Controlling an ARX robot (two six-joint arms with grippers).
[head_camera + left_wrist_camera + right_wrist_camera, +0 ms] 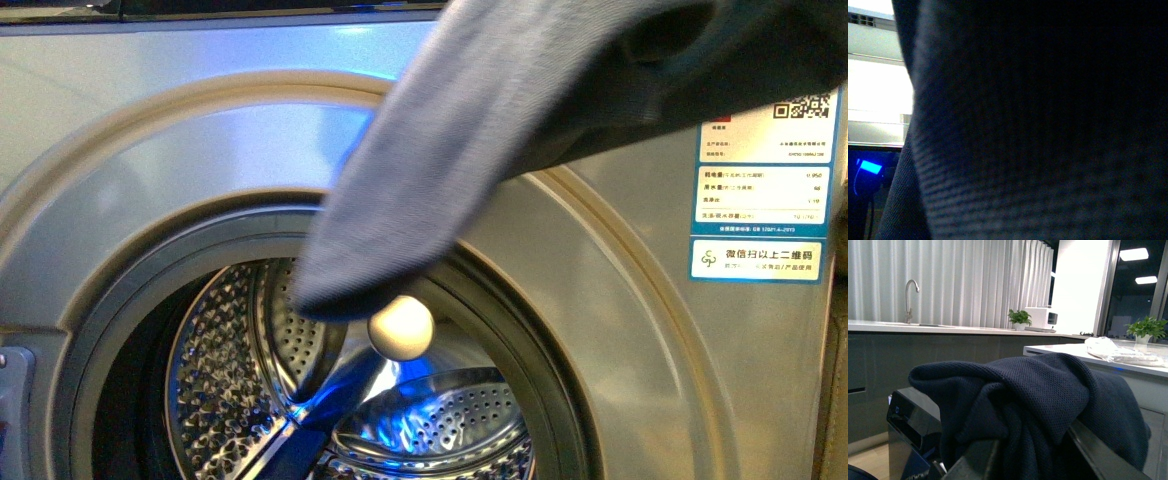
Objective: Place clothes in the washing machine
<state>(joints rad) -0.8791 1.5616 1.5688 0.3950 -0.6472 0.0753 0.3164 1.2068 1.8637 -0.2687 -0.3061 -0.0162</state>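
The clothes (470,130), a dark grey-blue ribbed garment, hang from the upper right of the front view, with one end drooping over the top of the washing machine's (620,330) open porthole and perforated steel drum (230,370). In the right wrist view my right gripper (1030,460) is shut on the clothes (1038,395), which bunch up between and over its two fingers (1098,452). The left wrist view is filled by the same fabric (1038,125), which hides my left gripper. Neither gripper shows in the front view.
A cream ball-shaped knob (401,327) sits at the porthole's upper inner rim. A blue-white label (760,180) is on the machine's right front. The right wrist view shows a black glossy appliance top (910,422), a counter with a tap (909,295) and a white island (1108,357).
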